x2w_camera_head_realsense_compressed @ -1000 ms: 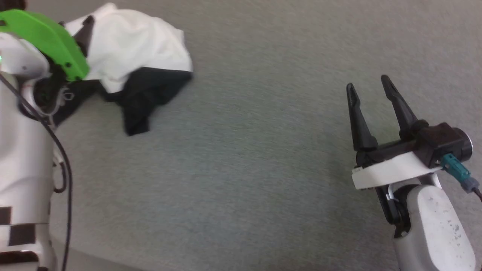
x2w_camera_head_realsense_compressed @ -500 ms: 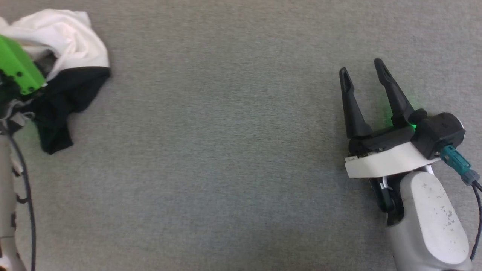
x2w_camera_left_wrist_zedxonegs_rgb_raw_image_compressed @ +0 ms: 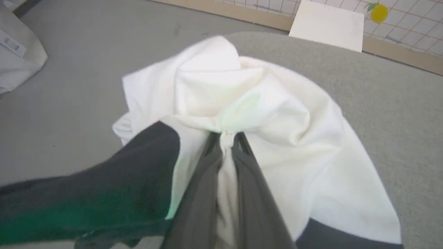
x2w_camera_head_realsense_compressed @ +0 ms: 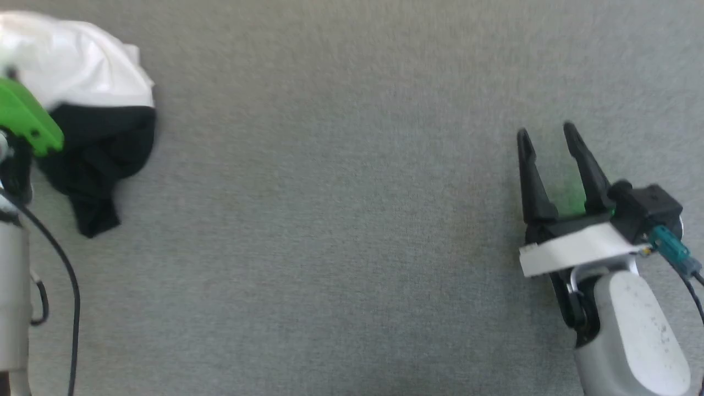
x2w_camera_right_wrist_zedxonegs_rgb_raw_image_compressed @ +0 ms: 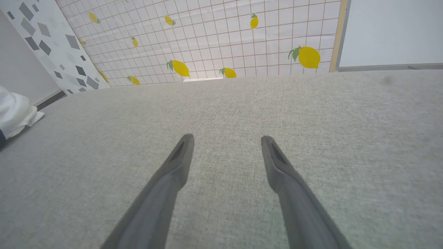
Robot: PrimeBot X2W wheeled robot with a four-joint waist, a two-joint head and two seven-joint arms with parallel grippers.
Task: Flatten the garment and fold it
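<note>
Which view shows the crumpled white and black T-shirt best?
Left wrist view: the crumpled white and black T-shirt shows large, pinched by the left gripper. Head view crops it at the left edge; right wrist view catches a white corner.

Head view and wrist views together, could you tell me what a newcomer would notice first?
The crumpled white-and-black garment at the far left, its white fabric pinched by the left gripper. Then the right gripper, open and empty over the grey surface at the right.
</note>
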